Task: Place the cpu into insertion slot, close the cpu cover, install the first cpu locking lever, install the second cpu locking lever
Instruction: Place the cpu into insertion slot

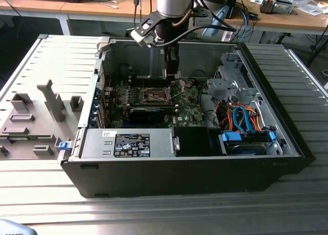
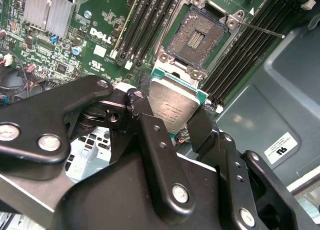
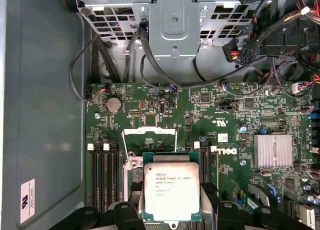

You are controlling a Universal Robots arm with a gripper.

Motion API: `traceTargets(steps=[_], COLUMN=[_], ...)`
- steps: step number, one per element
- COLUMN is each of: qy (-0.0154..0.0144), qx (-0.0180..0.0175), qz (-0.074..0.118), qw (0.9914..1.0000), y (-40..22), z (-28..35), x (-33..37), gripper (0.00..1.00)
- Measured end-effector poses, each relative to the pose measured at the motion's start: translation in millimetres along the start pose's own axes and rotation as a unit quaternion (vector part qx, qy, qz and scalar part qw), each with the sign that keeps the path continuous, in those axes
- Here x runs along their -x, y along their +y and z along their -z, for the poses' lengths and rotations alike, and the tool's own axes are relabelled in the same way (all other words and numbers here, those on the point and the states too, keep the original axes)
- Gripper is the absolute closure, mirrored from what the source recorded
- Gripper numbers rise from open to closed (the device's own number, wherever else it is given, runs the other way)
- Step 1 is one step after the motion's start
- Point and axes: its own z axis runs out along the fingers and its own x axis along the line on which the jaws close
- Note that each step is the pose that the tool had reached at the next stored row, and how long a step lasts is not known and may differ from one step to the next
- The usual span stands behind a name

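Your gripper (image 2: 169,117) pinches the cpu (image 2: 172,102) by two opposite edges, one black finger (image 2: 137,107) on each side and the silver top uncovered. In the first wrist view the cpu (image 3: 171,192) hangs level over the green motherboard (image 3: 230,135). The insertion slot (image 2: 197,37) lies just past the chip's edge, its dark centre bare. The cpu cover (image 3: 150,131) stands raised beyond it. Long black memory slots (image 2: 250,44) crowd both flanks of the slot, and a thin metal rod (image 2: 260,28) juts across one bank. In the exterior view the gripper (image 1: 171,73) sits inside the case (image 1: 169,178), with the insertion slot (image 1: 154,95) just beside it.
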Motion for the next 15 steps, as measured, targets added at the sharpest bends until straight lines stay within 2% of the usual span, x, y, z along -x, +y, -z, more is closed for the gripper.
traceTargets(steps=[15], qy=[0.0000], qx=[0.0000], qz=[0.000], qw=[1.00000], y=[-1.2], z=[-2.5], x=[0.0], gripper=[0.46])
